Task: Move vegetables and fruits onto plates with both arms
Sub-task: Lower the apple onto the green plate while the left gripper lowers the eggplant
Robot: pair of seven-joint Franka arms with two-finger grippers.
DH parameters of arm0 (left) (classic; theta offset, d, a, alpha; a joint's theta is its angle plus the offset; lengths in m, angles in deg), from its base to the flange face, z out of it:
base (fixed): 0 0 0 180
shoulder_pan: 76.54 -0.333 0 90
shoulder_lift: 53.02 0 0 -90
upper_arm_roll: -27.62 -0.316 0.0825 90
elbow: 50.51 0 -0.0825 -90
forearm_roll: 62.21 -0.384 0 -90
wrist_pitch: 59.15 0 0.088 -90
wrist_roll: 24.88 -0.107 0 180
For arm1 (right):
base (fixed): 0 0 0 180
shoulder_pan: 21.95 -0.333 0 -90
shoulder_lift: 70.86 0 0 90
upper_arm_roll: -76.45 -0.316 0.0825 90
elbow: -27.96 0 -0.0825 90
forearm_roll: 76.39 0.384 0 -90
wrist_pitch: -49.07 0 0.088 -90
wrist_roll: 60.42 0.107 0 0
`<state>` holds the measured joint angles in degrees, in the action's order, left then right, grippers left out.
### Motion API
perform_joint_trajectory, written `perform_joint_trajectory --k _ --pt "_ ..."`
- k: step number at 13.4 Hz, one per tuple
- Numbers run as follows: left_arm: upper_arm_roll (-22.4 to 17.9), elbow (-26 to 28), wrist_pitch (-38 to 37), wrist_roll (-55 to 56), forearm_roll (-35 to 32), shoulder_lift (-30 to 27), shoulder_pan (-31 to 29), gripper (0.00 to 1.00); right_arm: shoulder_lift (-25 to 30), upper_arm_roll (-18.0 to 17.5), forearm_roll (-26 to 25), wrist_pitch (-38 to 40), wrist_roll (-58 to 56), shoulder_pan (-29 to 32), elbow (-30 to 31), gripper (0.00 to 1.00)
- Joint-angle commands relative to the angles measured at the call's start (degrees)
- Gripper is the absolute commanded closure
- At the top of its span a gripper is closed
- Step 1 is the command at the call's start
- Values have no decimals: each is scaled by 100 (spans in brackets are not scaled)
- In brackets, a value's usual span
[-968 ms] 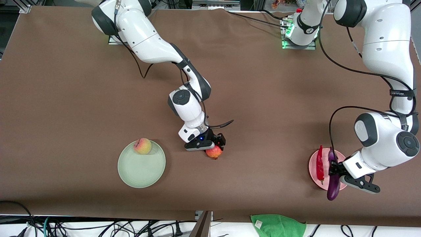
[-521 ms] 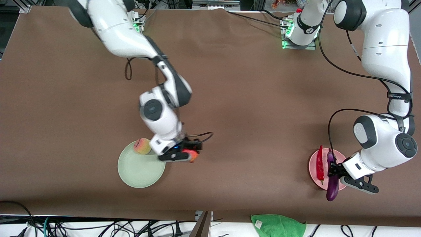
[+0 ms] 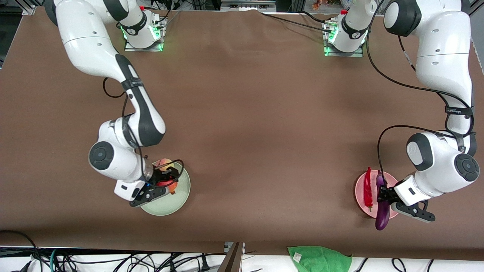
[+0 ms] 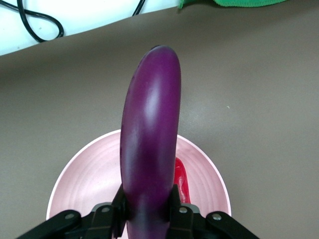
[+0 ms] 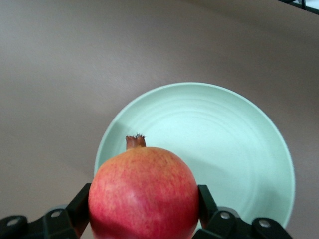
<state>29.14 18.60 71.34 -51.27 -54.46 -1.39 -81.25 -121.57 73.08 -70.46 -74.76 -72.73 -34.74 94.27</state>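
Low in the front view, toward the lower left of the frame, the right gripper (image 3: 166,184) hangs over the mint green plate (image 3: 177,202) with its fingers clamped on the red pomegranate (image 3: 165,183); the right wrist view shows the pomegranate (image 5: 144,191) pinched between the two black fingers, its small brown crown pointing at the plate (image 5: 239,139) underneath. Just at that plate's upper rim in the front view, partly hidden by the arm's cable, sits the yellow-pink peach (image 3: 163,163). At the lower right of the front view, the left gripper (image 3: 382,197) is over the pale pink plate (image 3: 359,189), closed on the purple eggplant (image 3: 382,217), whose free end juts out past the plate's lower rim. In the left wrist view the eggplant (image 4: 152,134) rises from between the fingers above the pink plate (image 4: 89,172). Lying lengthwise on the pink plate, beside the eggplant, is the red chili pepper (image 3: 367,189), of which only a sliver (image 4: 182,179) shows in the wrist view. Down at the bottom edge, a green cloth (image 3: 319,258) lies over the brown table's edge.
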Motion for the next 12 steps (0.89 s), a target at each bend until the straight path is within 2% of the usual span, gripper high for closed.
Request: perform_joint_trajectory --k 1,2,3,4,5,9,12 --pt "50 -205 12 -217 148 145 -55 34 52 -138 -30 61 -185 32 49 30" --pt "50 -205 4 -278 148 136 -55 9 78 -129 -65 191 -185 23 49 16" --pt "50 -214 3 -427 148 128 -64 0 96 -112 -65 410 -193 32 40 11" --pt "50 -205 3 -533 148 128 -90 0 105 -111 -57 595 -193 101 23 4" --pt "50 -214 3 -560 148 128 -125 0 114 -129 -57 675 -220 146 5 2" --pt "68 -223 -241 -534 139 49 -117 0 158 -147 -57 790 -246 146 -12 1" --pt "59 -635 -987 -481 148 22 -73 0 219 -138 -13 799 -238 181 -4 1"
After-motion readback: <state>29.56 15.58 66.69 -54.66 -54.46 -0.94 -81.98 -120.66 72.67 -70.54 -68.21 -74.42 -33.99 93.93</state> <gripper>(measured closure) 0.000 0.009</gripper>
